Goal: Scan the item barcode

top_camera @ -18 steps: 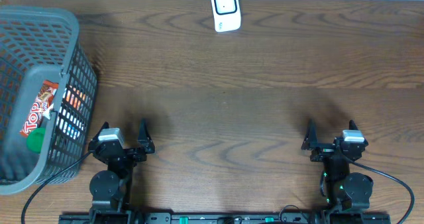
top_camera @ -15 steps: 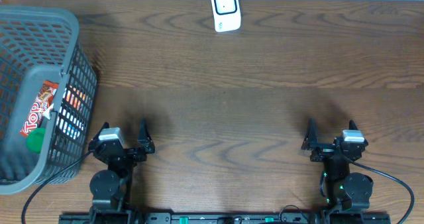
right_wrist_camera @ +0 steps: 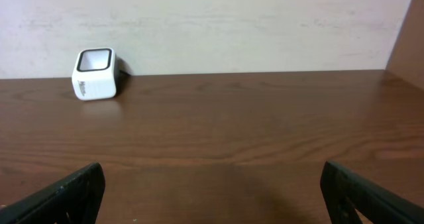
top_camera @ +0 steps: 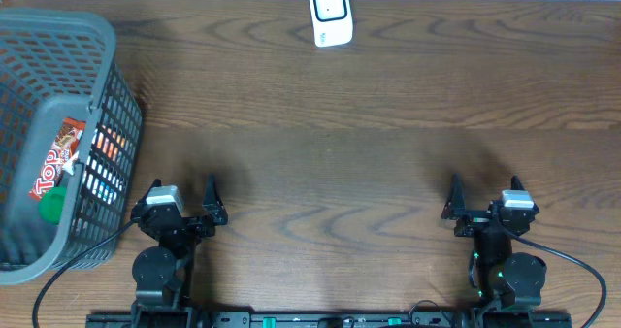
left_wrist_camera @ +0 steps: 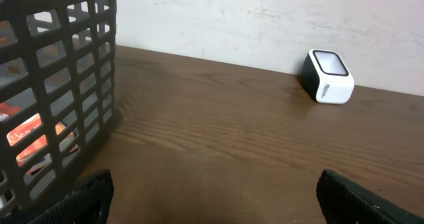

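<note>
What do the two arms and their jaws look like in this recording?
Both are black with round joint housings. The left gripper and right gripper each carry a silver-grey block behind dark, tapered jaws. A black cable trails from each arm, and small green lights glow on the right arm. No markings are legible.

The letters "Top" can be read on a red snack wrapper (top_camera: 56, 161) lying in the grey basket (top_camera: 118, 144). Small lettering printed on the white scanner's (left_wrist_camera: 329, 78) side cannot be made out.
</note>
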